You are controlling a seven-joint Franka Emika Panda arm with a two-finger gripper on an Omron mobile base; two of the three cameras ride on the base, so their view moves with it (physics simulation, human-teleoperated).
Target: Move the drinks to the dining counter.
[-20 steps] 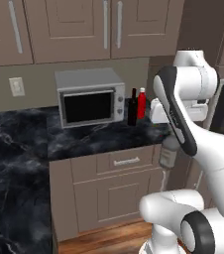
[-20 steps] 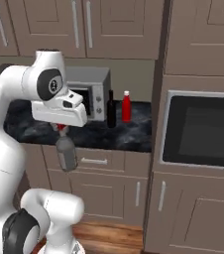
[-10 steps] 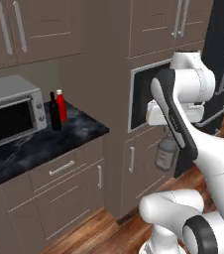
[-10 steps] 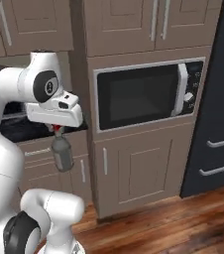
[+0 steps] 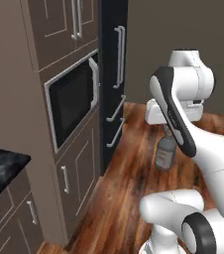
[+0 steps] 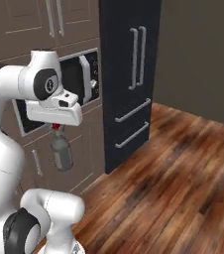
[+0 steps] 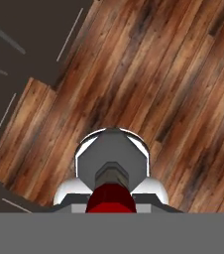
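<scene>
A squat clear bottle (image 5: 165,153) with a red cap hangs under my gripper (image 5: 167,131), which is shut on its neck. From the right base view the same bottle (image 6: 61,152) dangles below the gripper (image 6: 57,128), in front of the brown cabinets. In the hand view the bottle (image 7: 112,158) is seen from above, red cap nearest, with wooden floor far beneath it. The dining counter is out of view.
A built-in wall oven (image 5: 73,99) sits in tall brown cabinets, beside a black fridge (image 6: 129,74) with long handles. Wooden floor (image 6: 183,178) spreads out to the right. A corner of black marble countertop (image 5: 0,168) shows at the lower left.
The base has turned, so the whole scene swept past: the countertop microwave and the drinks beside it left the view, and oven, fridge and floor came in. The bottle stays in the gripper.
</scene>
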